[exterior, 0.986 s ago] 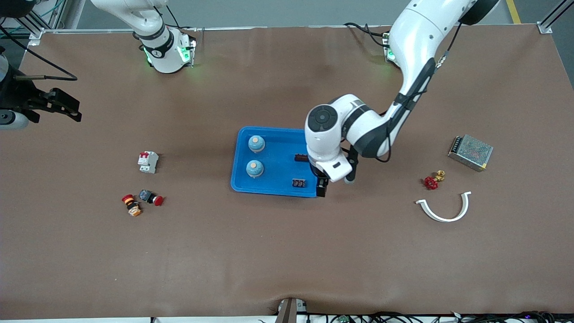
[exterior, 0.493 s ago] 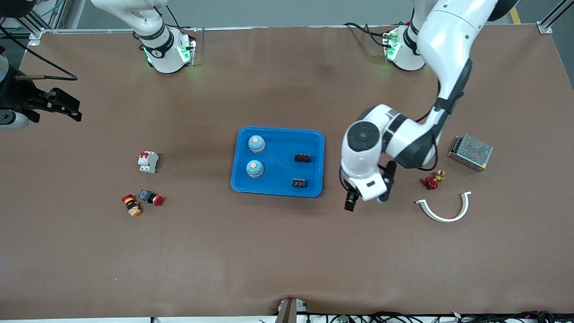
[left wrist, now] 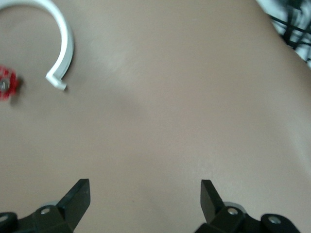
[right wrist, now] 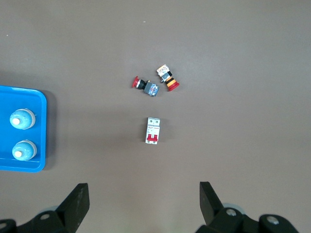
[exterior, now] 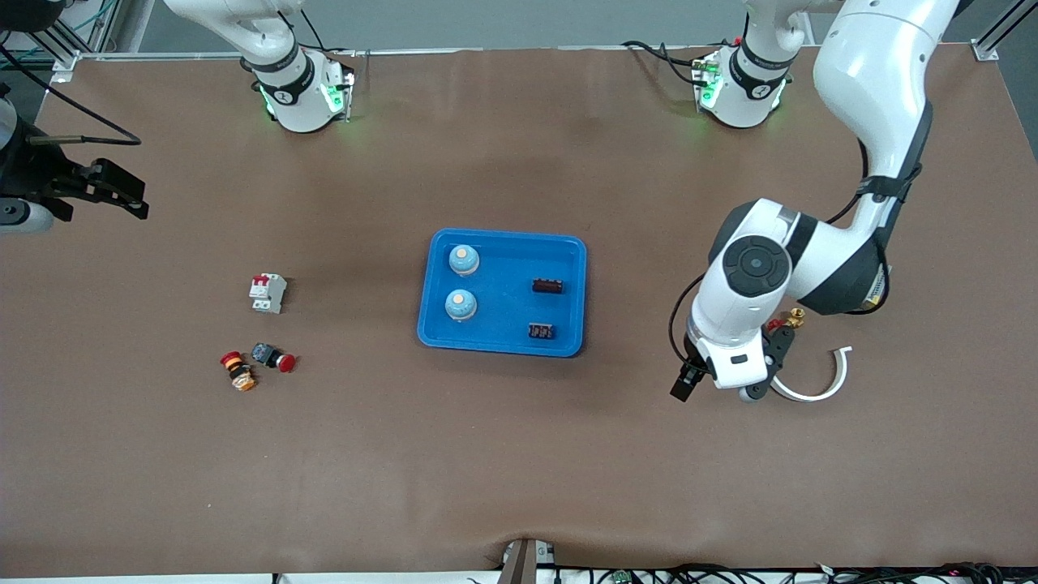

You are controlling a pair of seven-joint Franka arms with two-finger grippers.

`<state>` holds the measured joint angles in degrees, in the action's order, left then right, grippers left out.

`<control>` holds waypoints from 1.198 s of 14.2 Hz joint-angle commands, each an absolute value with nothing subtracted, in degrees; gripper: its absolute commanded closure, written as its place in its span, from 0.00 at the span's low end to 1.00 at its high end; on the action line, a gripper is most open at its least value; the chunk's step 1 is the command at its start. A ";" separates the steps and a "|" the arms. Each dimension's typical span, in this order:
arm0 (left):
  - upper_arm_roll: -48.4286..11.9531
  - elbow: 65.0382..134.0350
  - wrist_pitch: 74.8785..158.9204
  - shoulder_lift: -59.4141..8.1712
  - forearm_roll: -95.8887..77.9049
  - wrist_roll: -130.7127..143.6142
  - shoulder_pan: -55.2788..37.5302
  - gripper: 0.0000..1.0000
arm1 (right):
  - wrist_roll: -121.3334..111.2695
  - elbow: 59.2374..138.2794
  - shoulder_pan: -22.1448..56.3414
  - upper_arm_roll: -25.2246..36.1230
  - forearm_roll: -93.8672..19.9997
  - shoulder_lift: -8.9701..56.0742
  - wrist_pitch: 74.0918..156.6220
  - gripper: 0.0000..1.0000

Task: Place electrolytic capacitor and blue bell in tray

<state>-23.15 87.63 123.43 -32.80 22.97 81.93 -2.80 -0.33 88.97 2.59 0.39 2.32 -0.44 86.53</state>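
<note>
Front view
- Surface: we see a brown mat [exterior: 519, 454] over the whole table, with a few shallow creases.
- Room: grey floor along the top edge, aluminium frame at the corners, cables along the near edge.
- Tray [exterior: 503, 345]: mid-table, flat on the mat.
- In tray: two pale blue bells [exterior: 462, 259] [exterior: 460, 305] at the right arm's end; two small dark parts [exterior: 548, 285] [exterior: 541, 331] at the left arm's end. All four well apart.
- Left gripper [exterior: 718, 388]: over bare mat between the tray and a white C-shaped clip [exterior: 819, 392]; fingers apart, holding nothing.
- Near it: red-handled brass valve [exterior: 785, 323], half hidden by the arm.
- Right gripper [exterior: 109, 195]: at the right arm's end of the table, high, waiting.
- Right-arm end of mat: white breaker with red switch [exterior: 268, 292]; nearer the camera, two red-capped push buttons [exterior: 238, 370] [exterior: 273, 357] close together.

Left wrist view
- Fingers [left wrist: 77, 196]: apart, nothing between them, plain mat below.
- Also in frame: clip [left wrist: 62, 58] and a red valve handle [left wrist: 7, 86] at the edge.

Right wrist view
- Fingers [right wrist: 77, 201]: apart, empty, well above the mat.
- Below: breaker [right wrist: 153, 130], the two push buttons [right wrist: 146, 86] [right wrist: 167, 77], and the tray's end [right wrist: 29, 167] with both bells [right wrist: 22, 119] [right wrist: 23, 150].
</note>
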 commanded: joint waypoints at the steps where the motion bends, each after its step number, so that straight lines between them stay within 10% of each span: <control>1: -23.82 86.76 122.87 -30.94 22.50 68.96 -0.37 0.00 | -0.79 88.24 2.64 -0.18 2.64 -0.61 85.78 0.00; 17: -24.52 86.48 113.74 -22.42 15.12 20.32 15.63 0.00 | -1.58 90.53 0.00 0.53 0.54 -5.10 85.69 0.00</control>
<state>-23.73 85.84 115.95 -24.48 16.46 24.37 13.61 -0.81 89.55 1.08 0.63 2.05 -4.38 85.34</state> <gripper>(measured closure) 0.000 0.000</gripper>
